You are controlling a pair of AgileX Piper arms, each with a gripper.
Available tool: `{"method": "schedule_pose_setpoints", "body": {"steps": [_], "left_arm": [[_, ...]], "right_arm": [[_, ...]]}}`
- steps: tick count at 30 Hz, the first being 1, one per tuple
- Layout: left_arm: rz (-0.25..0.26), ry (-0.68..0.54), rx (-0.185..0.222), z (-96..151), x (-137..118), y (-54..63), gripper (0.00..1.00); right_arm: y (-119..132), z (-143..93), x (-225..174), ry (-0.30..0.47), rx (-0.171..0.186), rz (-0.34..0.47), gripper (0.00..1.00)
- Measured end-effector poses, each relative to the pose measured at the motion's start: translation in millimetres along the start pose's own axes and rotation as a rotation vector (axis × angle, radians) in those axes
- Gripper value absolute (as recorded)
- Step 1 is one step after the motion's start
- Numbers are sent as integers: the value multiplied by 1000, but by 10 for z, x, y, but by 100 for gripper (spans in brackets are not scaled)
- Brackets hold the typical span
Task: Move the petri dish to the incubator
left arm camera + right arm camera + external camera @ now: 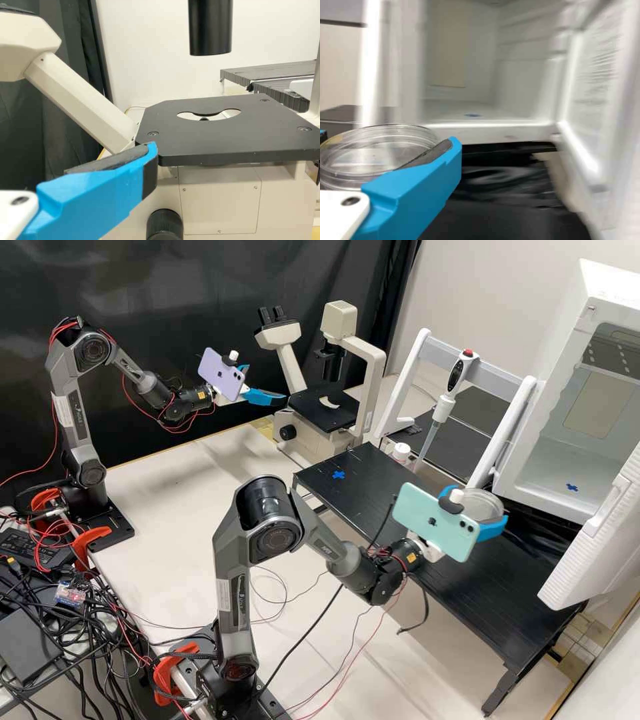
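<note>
Your right gripper (pixel 480 504) clamps the petri dish (pixel 380 155) level by its sides, presumably for flat placement inside the incubator (pixel 495 132); your left gripper (pixel 267 383) stands open.

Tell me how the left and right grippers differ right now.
The left gripper is empty, its fingers apart; the right gripper holds a clear petri dish. The left gripper is near the microscope, while the right gripper is by the open incubator. Both have bright blue fingers and a phone mounted behind them.
</note>
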Motion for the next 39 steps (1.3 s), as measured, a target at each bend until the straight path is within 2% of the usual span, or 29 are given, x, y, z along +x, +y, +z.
{"method": "schedule_pose_setpoints", "body": {"steps": [8, 12, 21, 29, 32, 36, 39], "left_arm": [[0, 0, 0, 0, 0, 0, 100], [0, 0, 0, 0, 0, 0, 100], [0, 0, 0, 0, 0, 0, 100], [0, 0, 0, 0, 0, 0, 100], [0, 0, 0, 0, 0, 0, 100], [0, 0, 0, 0, 0, 0, 100], [0, 0, 0, 0, 0, 0, 100]], "right_arm": [[359, 189, 516, -117, -31, 41, 0], [483, 206, 813, -153, -9, 61, 0], [444, 50, 1395, -164, 0, 19, 0], [349, -35, 1798, -182, -7, -17, 0], [306, -30, 1943, -194, 15, -24, 0], [263, 24, 2098, -218, 66, -29, 0], [214, 69, 2182, -235, 82, -45, 0]]}}
